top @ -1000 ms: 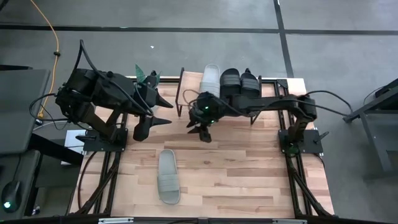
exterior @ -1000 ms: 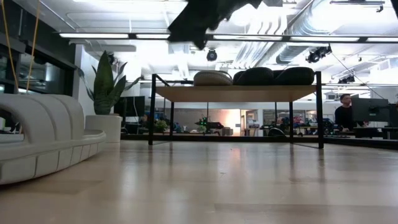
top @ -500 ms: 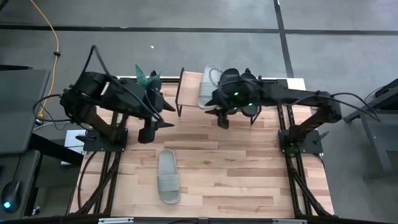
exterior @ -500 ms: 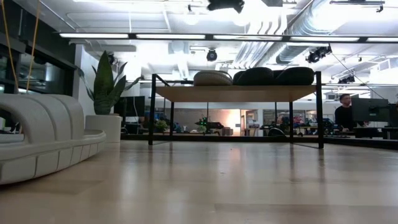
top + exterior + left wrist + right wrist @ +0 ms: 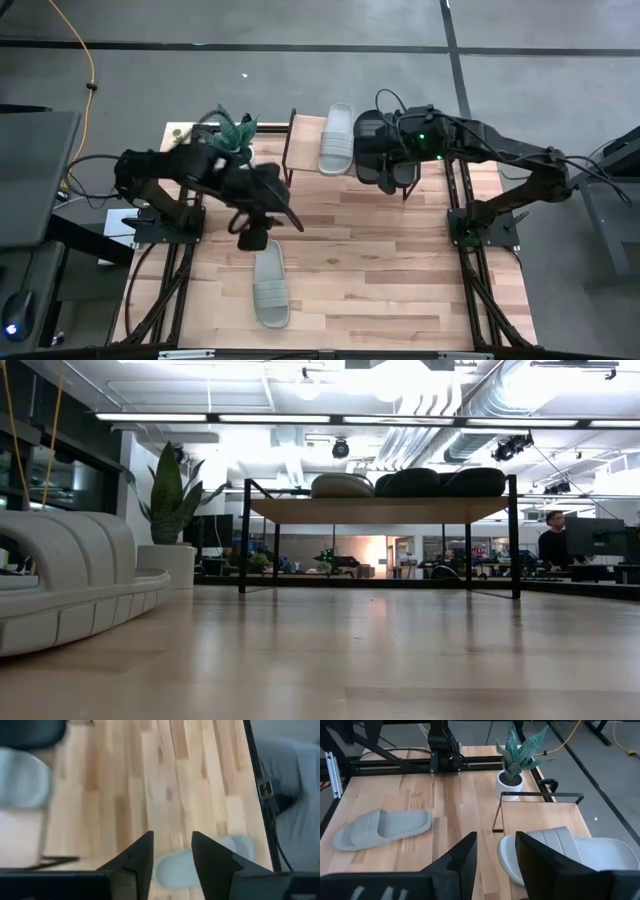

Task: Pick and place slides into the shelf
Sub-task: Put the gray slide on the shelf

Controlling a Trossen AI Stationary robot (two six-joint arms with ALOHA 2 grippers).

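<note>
Presently no brand, label or legible writing shows on any item. On the shelf [image 5: 305,135] at the far edge of the bench [image 5: 400,270] rest three slides: one pale grey-green slide [image 5: 336,138] and two black slides [image 5: 385,150] beside it. A second pale grey-green slide [image 5: 269,283] lies loose on the bench, well apart from the shelf, towards the near edge.

The left gripper [image 5: 262,222] hangs well above the loose slide's far end. Its fingers [image 5: 136,860] stand parted with a clear gap, the slide showing between them in the wrist view; they grip nothing, and contact cannot be confirmed.

The right gripper [image 5: 495,855] is over the shelf above the black slides. Its fingers [image 5: 462,857] are likewise parted and empty.

A potted plant [image 5: 232,125] stands by the shelf's left end.
</note>
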